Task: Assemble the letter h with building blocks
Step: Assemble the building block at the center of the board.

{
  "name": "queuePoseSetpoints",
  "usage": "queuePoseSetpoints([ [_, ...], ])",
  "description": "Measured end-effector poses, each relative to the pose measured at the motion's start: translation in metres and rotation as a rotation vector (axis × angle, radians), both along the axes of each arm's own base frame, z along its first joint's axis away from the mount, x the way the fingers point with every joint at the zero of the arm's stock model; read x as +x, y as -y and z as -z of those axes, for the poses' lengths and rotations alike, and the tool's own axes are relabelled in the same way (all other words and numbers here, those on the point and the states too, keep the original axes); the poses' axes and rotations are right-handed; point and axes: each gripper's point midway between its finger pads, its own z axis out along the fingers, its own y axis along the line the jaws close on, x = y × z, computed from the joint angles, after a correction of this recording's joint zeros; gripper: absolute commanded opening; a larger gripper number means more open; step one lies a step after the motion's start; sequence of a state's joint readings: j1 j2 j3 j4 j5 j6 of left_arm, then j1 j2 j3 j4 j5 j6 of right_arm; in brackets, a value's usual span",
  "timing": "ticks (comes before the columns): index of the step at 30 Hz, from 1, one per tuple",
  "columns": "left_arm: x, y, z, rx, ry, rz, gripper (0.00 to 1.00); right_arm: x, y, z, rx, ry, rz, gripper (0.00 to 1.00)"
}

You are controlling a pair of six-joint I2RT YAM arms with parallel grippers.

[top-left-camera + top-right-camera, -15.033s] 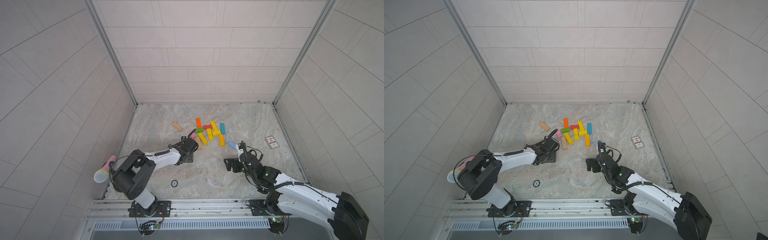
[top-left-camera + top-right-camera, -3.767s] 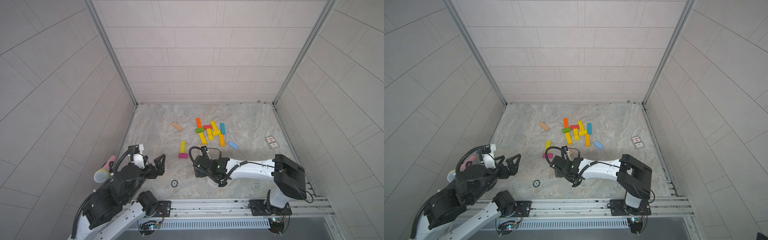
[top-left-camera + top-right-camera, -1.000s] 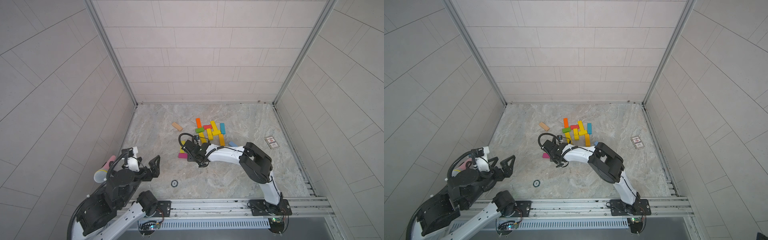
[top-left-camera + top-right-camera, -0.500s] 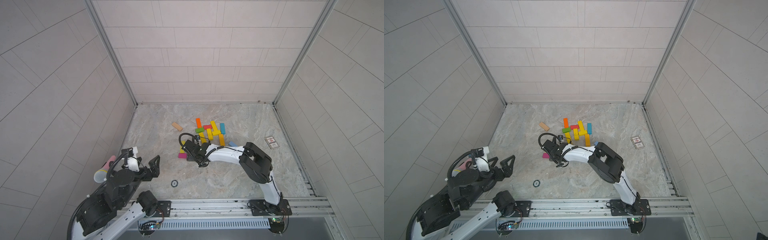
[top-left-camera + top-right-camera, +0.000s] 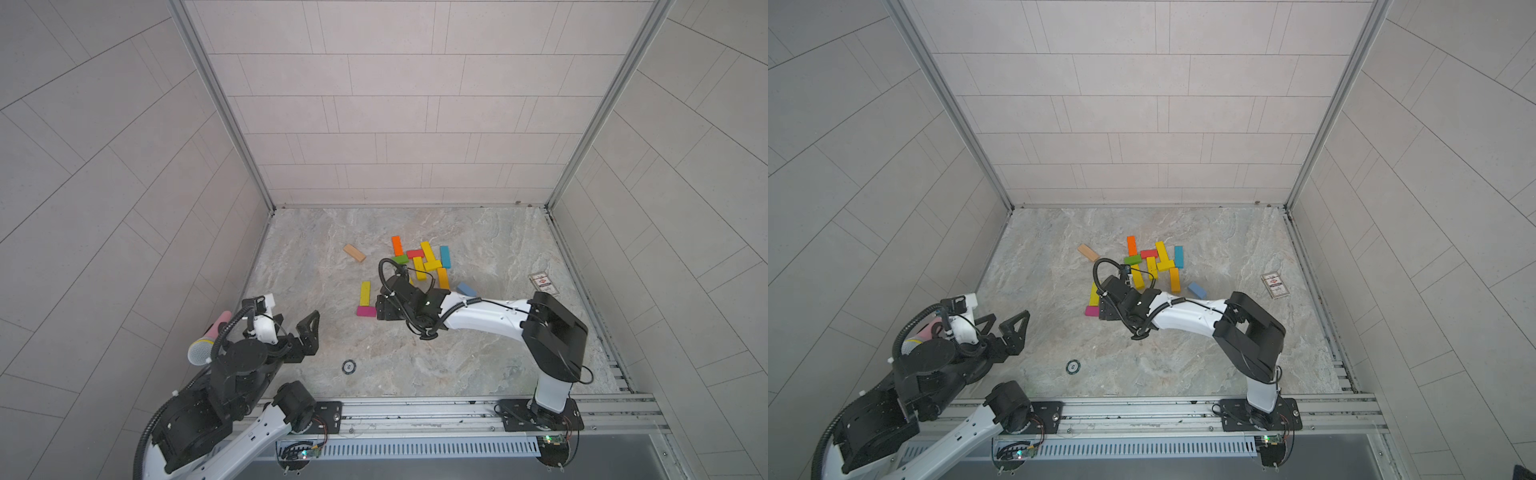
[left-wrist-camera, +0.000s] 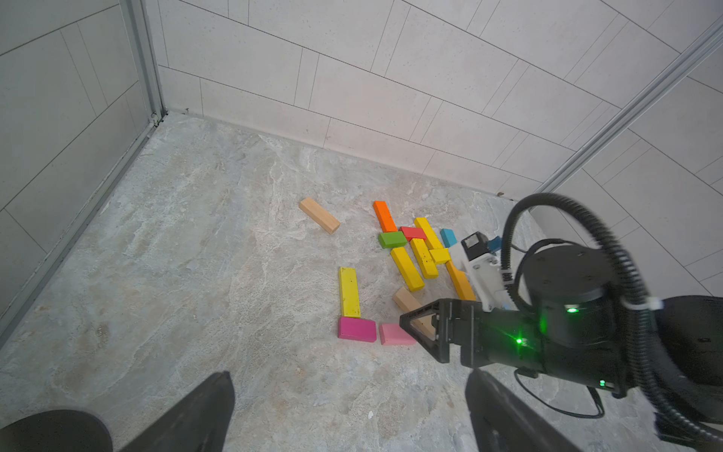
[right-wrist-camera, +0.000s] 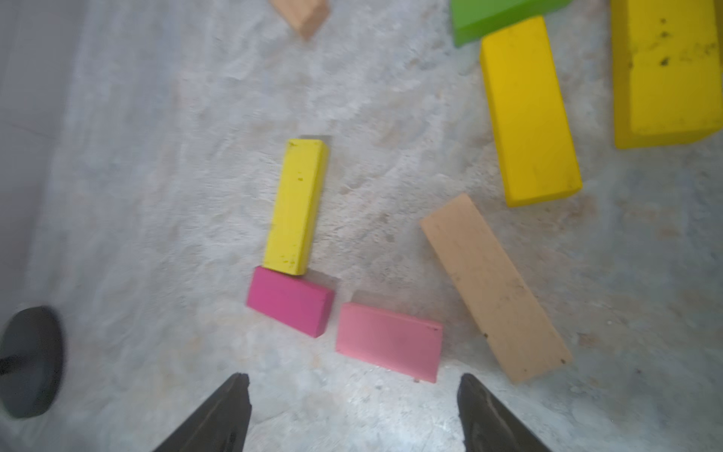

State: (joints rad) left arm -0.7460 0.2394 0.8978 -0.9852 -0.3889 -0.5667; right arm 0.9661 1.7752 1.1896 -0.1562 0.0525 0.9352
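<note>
The h is barely begun: mid-frame in a top view a yellow bar [image 5: 365, 292] touches a magenta block [image 5: 366, 311] at its lower end, a pink block [image 7: 389, 341] just beside that. The other blocks [image 5: 422, 262] lie loose above; arch and second leg remain. The right gripper [image 7: 353, 379], arm stretched low to centre frame, is parted and empty near the pink block. The left gripper [image 5: 1011, 322] hovers wide open, lower left.

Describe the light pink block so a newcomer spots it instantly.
From the block cluster mid-floor, come toward the robot to the lone yellow bar. A magenta block caps its near end; the light pink block lies beside that, paler and not touching the bar.
</note>
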Motion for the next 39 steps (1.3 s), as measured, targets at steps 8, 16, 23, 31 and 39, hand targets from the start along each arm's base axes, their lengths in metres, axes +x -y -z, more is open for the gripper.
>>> queuePoseSetpoints([
  [8,-0.002,-0.001,-0.001,-0.011,0.012,0.007,1.00,0.004,0.008,0.012,0.137,-0.081,-0.048,0.86],
  [16,-0.002,-0.001,-0.001,-0.010,0.010,0.007,1.00,-0.012,0.021,0.048,0.099,-0.172,-0.042,0.85],
  [23,-0.002,0.000,0.001,-0.008,0.008,0.007,1.00,-0.011,0.017,0.057,0.092,-0.188,-0.044,0.84],
  [31,-0.002,-0.001,0.001,-0.007,0.008,0.007,1.00,-0.002,0.006,0.060,0.096,-0.188,-0.046,0.84],
  [39,-0.002,0.000,0.002,-0.004,0.005,0.007,1.00,-0.001,0.003,0.059,0.099,-0.188,-0.050,0.83],
])
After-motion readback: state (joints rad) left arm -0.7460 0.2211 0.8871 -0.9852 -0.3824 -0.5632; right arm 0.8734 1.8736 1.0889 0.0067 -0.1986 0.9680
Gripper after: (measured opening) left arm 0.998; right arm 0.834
